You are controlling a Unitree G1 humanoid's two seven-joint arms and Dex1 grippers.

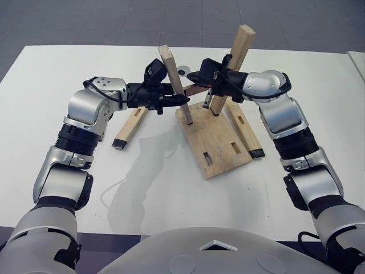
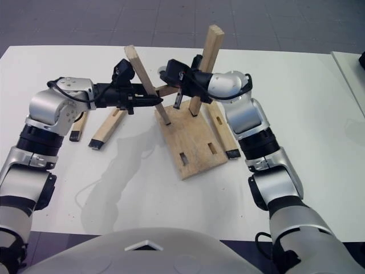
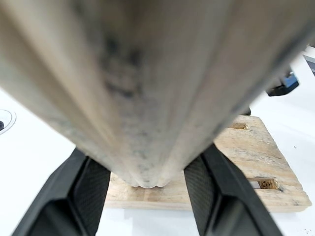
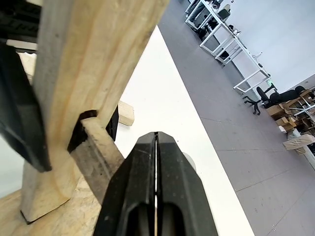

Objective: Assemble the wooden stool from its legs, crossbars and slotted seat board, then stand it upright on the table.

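The slotted seat board (image 1: 219,145) lies flat on the white table. Two legs stand in its slots, each leaning outward: the left leg (image 1: 170,68) and the right leg (image 1: 242,43). My left gripper (image 1: 181,100) is shut on the left leg at mid height, whose wood fills the space between its fingers (image 3: 83,191). A short crossbar (image 1: 197,89) sticks out of that leg's slot (image 4: 86,120) toward the right leg. My right gripper (image 1: 207,103) hangs just in front of the right leg. Its fingers (image 4: 156,162) are pressed together, lying along the crossbar (image 4: 96,147).
A loose leg (image 1: 130,127) lies on the table left of the board, and another (image 2: 77,128) shows under my left arm. A further piece with a black foot (image 1: 246,134) lies along the board's right edge. A small white disc (image 1: 182,71) sits behind the legs.
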